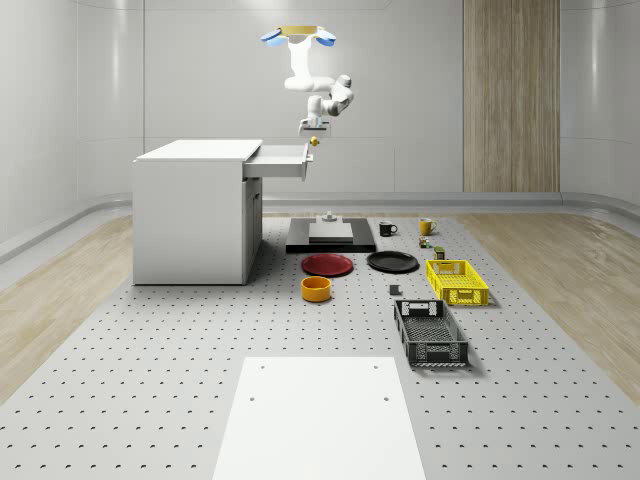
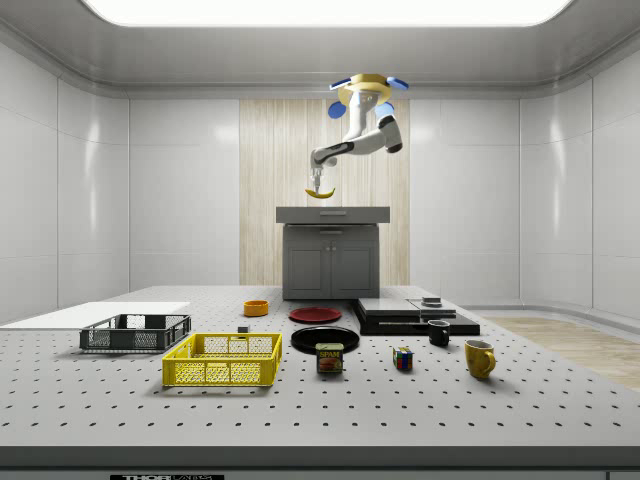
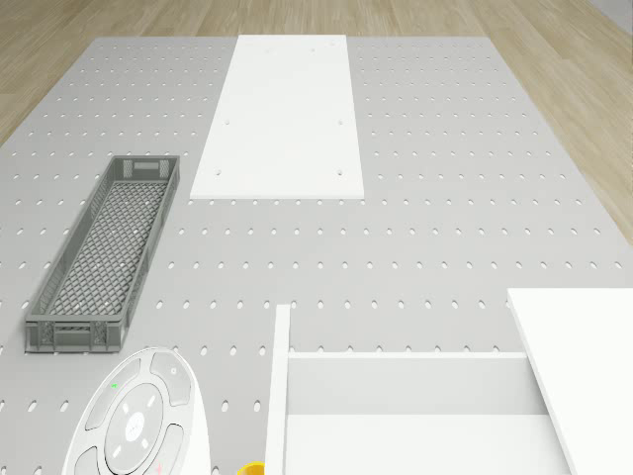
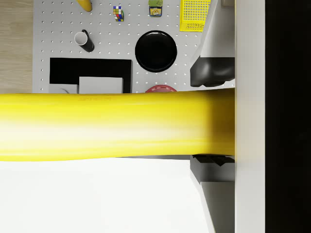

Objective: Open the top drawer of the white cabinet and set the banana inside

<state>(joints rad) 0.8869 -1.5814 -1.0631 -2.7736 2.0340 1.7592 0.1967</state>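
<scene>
Hand (image 1: 312,129) gripping banana (image 1: 315,141), above open drawer (image 1: 280,159)

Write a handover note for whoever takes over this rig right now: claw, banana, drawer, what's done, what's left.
Claw: shut on the banana, carried in the air.
Drone: hovering high, out in front of the white cabinet, arm bent down toward the drawer.
Top drawer: already pulled open; its inside looks bare in the drone view.
Banana: in the whole-scene view it hangs just past the drawer's front edge, not yet over the inside.
Done: drawer opened, banana picked up and lifted to the drawer.
Left: bring the banana over the open drawer, lower it, release it inside, then back the arm off.
</scene>
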